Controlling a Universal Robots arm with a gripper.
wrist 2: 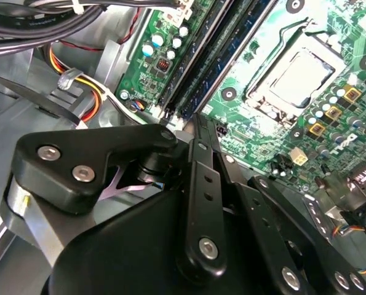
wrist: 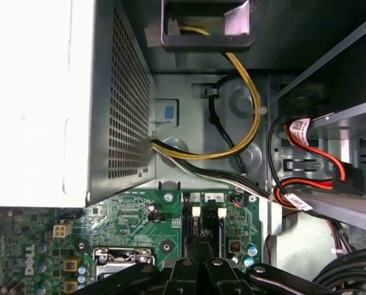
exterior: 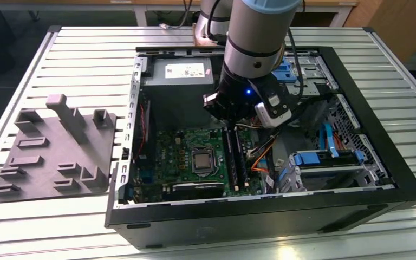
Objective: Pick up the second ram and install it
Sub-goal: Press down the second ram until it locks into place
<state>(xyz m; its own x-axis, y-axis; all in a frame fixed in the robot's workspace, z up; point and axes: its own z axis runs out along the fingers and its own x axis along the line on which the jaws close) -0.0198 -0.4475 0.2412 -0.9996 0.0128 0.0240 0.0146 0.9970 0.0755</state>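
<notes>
I am holding the pincer (wrist 2: 198, 132) low over the slot rails (exterior: 235, 157) inside the case (exterior: 381, 157); it is not gripping the second ram.

slatted metal table (exterior: 85, 49), wooden furniture (exterior: 266, 4) behind

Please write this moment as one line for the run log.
arm: inside open black computer case | black gripper: above long black memory slots on green motherboard | grey moulded tray: on table
</notes>
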